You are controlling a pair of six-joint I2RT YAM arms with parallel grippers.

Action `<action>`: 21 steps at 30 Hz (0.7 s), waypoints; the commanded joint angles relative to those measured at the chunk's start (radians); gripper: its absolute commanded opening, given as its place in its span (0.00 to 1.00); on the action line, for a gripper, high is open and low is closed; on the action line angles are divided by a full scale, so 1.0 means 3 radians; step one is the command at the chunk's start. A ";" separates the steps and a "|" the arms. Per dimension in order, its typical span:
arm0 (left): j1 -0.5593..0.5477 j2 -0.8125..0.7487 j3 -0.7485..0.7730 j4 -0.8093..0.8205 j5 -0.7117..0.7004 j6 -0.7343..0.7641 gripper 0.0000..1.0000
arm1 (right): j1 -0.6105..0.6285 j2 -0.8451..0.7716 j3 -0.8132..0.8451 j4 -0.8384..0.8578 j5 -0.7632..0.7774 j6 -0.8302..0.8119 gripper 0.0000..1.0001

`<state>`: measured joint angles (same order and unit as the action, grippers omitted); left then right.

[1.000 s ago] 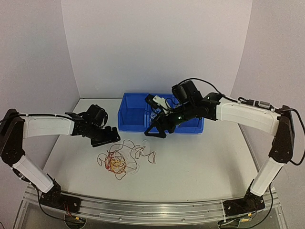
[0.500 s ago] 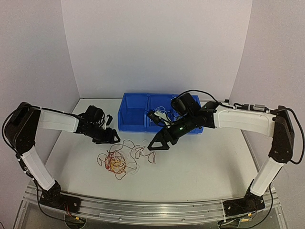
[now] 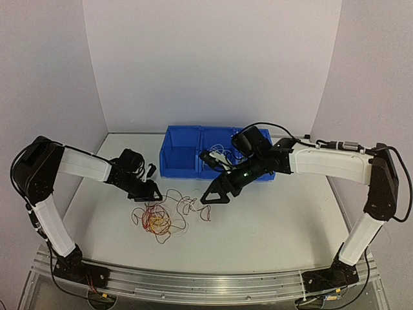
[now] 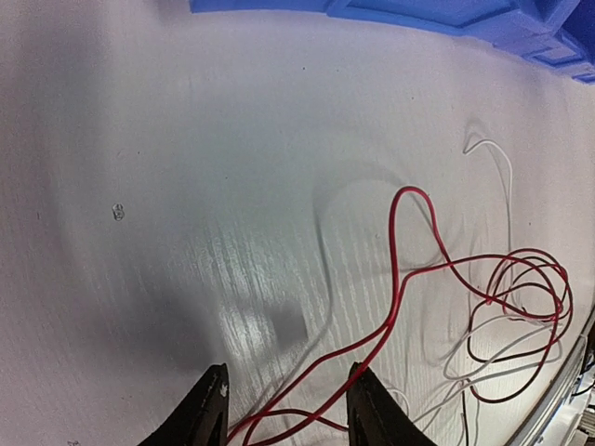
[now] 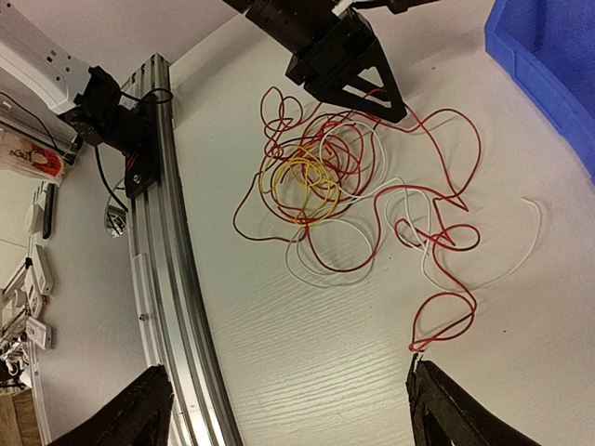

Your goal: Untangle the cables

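Top external view: our cables (image 3: 160, 218) sprawl on the white tabletop (image 3: 271, 226) before a blue bin (image 3: 181, 158). The tangle stretches left to right, with loose red and white tails trailing rightward. Our left pincer (image 3: 152, 193), closing, stands just behind the knot, a red strand between its fingers. Our right pincer (image 3: 211, 196), spread wide, hovers by the trailing ends.

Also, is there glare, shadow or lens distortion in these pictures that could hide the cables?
Left wrist view: a white glare patch on the table ahead of the fingers, with a shadow beside it; the cables are sharp. Right wrist view: the rail bows from wide-angle distortion. Top view: even light, thin strands hard to separate.
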<state>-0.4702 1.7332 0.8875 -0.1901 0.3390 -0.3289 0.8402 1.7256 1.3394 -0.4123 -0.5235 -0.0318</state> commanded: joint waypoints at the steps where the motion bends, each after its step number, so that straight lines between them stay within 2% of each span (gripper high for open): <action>1: -0.0003 0.0073 0.0090 0.0026 0.0049 0.0079 0.42 | 0.0002 -0.0164 -0.0029 0.0024 0.0006 0.0014 0.84; 3: -0.0003 0.0082 0.0098 0.0001 0.0040 0.0075 0.40 | 0.0004 -0.0170 -0.0031 0.0025 0.0039 0.0015 0.84; 5: -0.0003 0.0080 0.0105 0.0010 0.0055 0.0057 0.32 | 0.0006 -0.0156 -0.0027 0.0025 0.0061 0.0033 0.84; 9: -0.0003 0.0051 0.0110 0.0029 0.0058 -0.0014 0.08 | 0.0020 -0.0083 -0.0004 0.0018 0.0205 0.0079 0.84; 11: -0.0003 0.0039 0.0116 0.0021 0.0060 -0.0081 0.00 | 0.0089 -0.0050 0.0025 0.0005 0.0475 0.0080 0.84; 16: -0.0003 -0.0115 0.0032 0.0149 0.0131 -0.0418 0.00 | 0.0535 0.0143 0.0226 -0.0001 0.1007 -0.0138 0.84; 21: -0.0008 -0.0400 -0.0227 0.0237 0.0021 -0.0925 0.00 | 0.0901 0.0692 0.0603 0.0149 0.1074 -0.0252 0.84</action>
<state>-0.4702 1.7140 0.8654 -0.1641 0.3603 -0.4658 1.0344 1.8051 1.4176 -0.4108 -0.2630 -0.0609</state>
